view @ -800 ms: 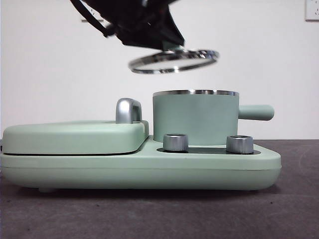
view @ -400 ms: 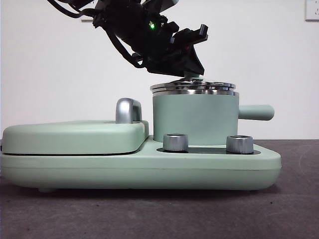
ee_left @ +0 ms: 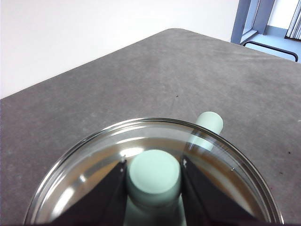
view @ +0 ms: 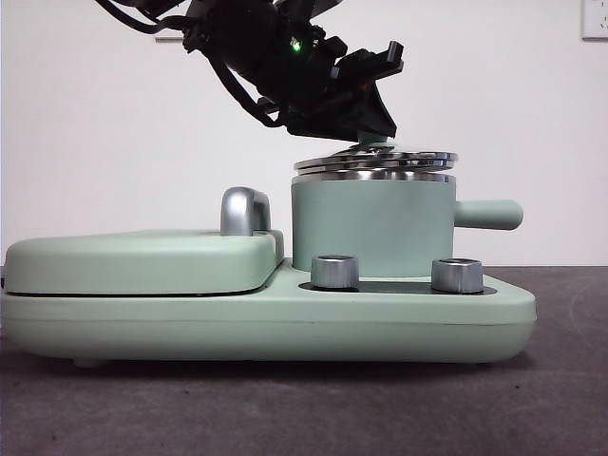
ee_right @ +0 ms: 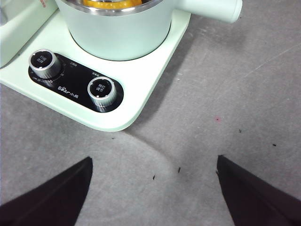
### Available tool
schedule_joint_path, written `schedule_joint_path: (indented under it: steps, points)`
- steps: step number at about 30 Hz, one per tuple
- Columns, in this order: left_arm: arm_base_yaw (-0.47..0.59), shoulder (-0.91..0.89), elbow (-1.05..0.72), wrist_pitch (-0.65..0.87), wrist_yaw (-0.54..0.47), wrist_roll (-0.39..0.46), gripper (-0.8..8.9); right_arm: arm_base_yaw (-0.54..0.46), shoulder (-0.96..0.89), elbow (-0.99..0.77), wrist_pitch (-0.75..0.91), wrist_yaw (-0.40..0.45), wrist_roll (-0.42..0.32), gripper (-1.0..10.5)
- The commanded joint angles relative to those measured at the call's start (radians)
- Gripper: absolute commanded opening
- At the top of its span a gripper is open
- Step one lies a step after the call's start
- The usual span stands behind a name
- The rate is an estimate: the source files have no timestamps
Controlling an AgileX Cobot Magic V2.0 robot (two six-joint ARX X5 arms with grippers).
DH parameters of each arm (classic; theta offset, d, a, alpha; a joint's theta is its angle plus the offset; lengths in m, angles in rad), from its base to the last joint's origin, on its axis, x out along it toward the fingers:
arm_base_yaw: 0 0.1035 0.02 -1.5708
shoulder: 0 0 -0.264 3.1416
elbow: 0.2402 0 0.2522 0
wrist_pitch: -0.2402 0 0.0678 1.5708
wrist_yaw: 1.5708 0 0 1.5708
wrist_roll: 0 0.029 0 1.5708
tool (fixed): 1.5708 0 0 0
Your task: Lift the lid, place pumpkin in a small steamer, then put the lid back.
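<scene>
Lid [view: 375, 161] sits on the rim of the small steamer [view: 372, 226], slightly tilted, one edge a touch higher than the other in the front view. Left gripper [ee_left: 153, 175] reaches down onto it from above; its two jaws pinch the mint-green knob [ee_left: 154, 173] from either side, knob squarely between them, glass disc spread out flat below the jaws. Steamer's side handle [ee_left: 209, 123] shows through and past the glass, pointing away beyond the jaws.

Pumpkin [ee_right: 113, 4]: only a strip of orange visible inside the pot in the right wrist view, so it appears to be in already.

Right gripper [ee_right: 153, 188] waits well apart from the pot, over bare table [ee_right: 235, 108], jaws spread wide, nothing between them. The two steel knobs [ee_right: 102, 91] lie between it and the pot.

Judgement: last step nearly done. The lid needs to settle level on the rim before the left jaws let go of the knob; the tilt is what to watch.
</scene>
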Motion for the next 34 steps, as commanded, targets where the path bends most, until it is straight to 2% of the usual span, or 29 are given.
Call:
schedule_joint_path:
  steps: [1,13,34]
  points:
    - [-0.014,0.014,0.033,0.037,0.000,0.005,0.10,0.008,0.005,0.006,0.005,0.005,0.017,4.1]
    - [-0.016,0.018,0.033,0.002,-0.001,0.038,0.10,0.008,0.005,0.006,0.006,0.004,0.017,4.1]
    - [-0.016,0.018,0.033,-0.018,-0.020,0.034,0.10,0.008,0.005,0.006,0.007,0.005,0.017,4.1]
